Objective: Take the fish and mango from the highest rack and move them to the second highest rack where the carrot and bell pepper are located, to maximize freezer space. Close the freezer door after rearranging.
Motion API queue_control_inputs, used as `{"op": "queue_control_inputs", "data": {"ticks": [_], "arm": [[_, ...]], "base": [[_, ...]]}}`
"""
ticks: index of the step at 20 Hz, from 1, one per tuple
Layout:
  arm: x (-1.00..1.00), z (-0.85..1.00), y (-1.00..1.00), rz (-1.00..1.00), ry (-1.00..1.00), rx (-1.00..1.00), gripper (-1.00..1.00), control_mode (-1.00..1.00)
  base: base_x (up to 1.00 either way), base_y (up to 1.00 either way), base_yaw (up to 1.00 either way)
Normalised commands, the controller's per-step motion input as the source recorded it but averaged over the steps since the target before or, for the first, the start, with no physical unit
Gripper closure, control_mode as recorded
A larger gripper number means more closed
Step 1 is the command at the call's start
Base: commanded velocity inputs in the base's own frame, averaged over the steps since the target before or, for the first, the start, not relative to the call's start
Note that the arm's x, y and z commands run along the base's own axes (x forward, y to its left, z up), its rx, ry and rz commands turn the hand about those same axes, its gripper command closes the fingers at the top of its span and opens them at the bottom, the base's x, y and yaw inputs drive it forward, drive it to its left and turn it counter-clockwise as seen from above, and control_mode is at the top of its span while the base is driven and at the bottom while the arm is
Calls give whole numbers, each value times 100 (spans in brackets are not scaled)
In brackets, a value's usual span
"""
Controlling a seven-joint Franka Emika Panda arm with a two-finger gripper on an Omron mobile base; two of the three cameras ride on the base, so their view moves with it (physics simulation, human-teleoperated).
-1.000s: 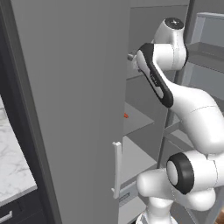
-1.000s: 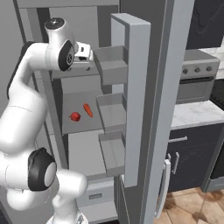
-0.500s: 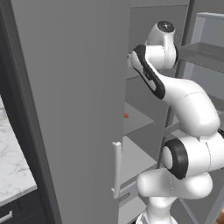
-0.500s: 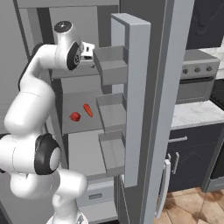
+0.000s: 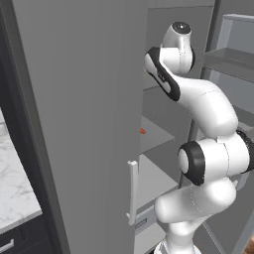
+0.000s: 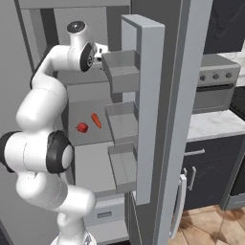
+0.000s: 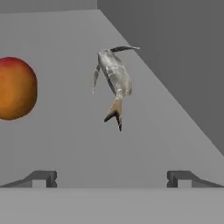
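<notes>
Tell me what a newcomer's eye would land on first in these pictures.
The fish and the orange-red mango stand out first, lying apart on the highest rack straight ahead of the open gripper in the hand view. Next comes the white arm reaching high into the freezer, past the freezer door standing open. Below it, the carrot and red bell pepper dot the second highest rack.

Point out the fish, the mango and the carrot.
fish [image 7: 114,76], hand view, on its silvery body.
mango [image 7: 15,88], hand view, on its orange skin.
carrot [image 6: 96,120], right base view, mid-length on the lower rack.
</notes>
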Motion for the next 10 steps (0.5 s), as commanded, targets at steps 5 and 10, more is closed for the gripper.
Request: {"op": "queue_control_inputs", "data": {"ticks": [5,10], "arm": [[48,-2,0,0,5,0,-100,-100],[46,-3,-3,0,1,0,-100,-100]], "base": [[0,0,0],[0,0,0]]}}
